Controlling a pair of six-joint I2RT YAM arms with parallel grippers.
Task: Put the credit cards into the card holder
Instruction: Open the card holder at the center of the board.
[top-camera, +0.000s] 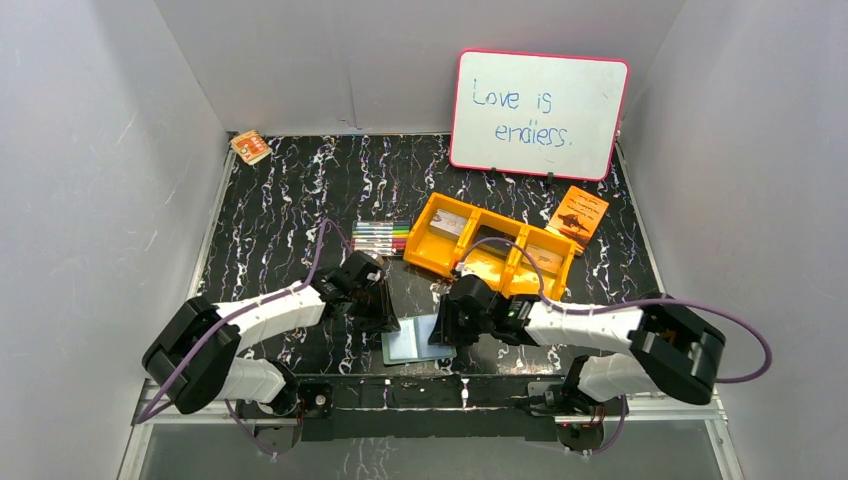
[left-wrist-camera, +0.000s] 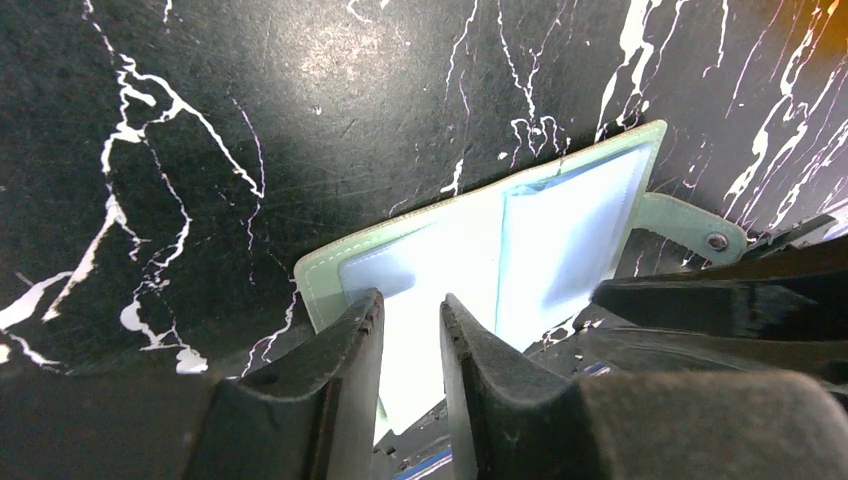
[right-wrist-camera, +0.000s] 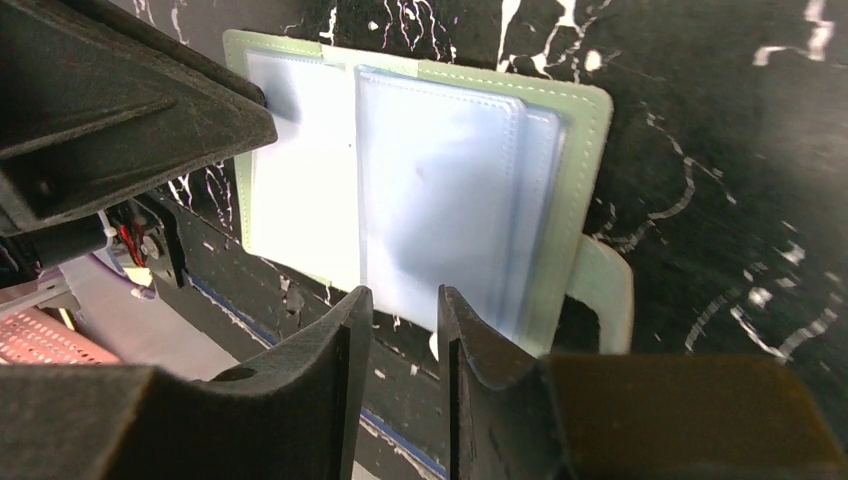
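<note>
Black marbled counter (top-camera: 280, 200) carried one card holder (top-camera: 415, 340), one orange three-compartment bin (top-camera: 425, 245), one orange booklet (top-camera: 578, 215) and one whiteboard (top-camera: 540, 110) reading "Love is endless." You had the card holder lying open near the front edge, between your two arms. Your left fingers (left-wrist-camera: 355, 340) hung over its corner and your right fingers (right-wrist-camera: 340, 340) over its right half, both pairs slightly parted, gripping nothing.

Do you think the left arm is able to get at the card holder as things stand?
Probably yes: the left gripper hangs right over the open card holder, with nothing in between.
</note>
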